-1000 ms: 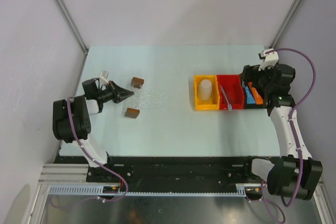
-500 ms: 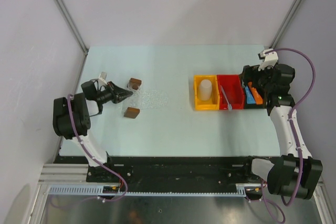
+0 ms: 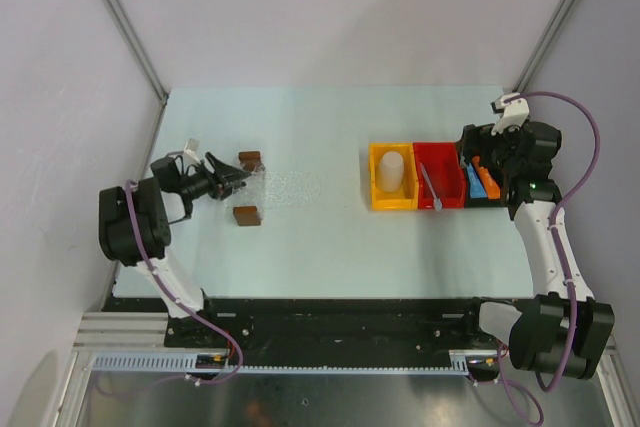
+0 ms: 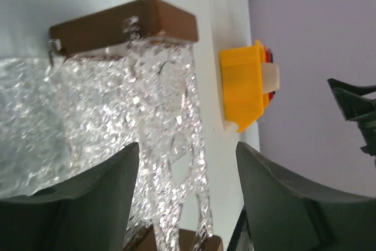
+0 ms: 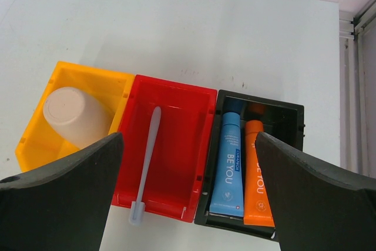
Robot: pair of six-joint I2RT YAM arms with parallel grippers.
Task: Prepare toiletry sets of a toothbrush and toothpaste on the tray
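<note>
The left gripper [image 4: 187,152] is spread, the tray [image 4: 111,98] reaching in between its fingers; the right gripper [image 5: 189,139] hangs released, toothbrush [image 5: 148,156] below-left of it, toothpaste [image 5: 230,166] below-right.

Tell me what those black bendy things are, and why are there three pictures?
They are two robot arms with two-finger grippers. One picture looks down from above; the others come from wrist cameras. The left gripper is open at the clear tray. The right gripper hangs open above three bins: a cup in the yellow bin, the toothbrush in the red bin, a blue toothpaste and an orange toothpaste in the black bin. Nothing is held.
</note>
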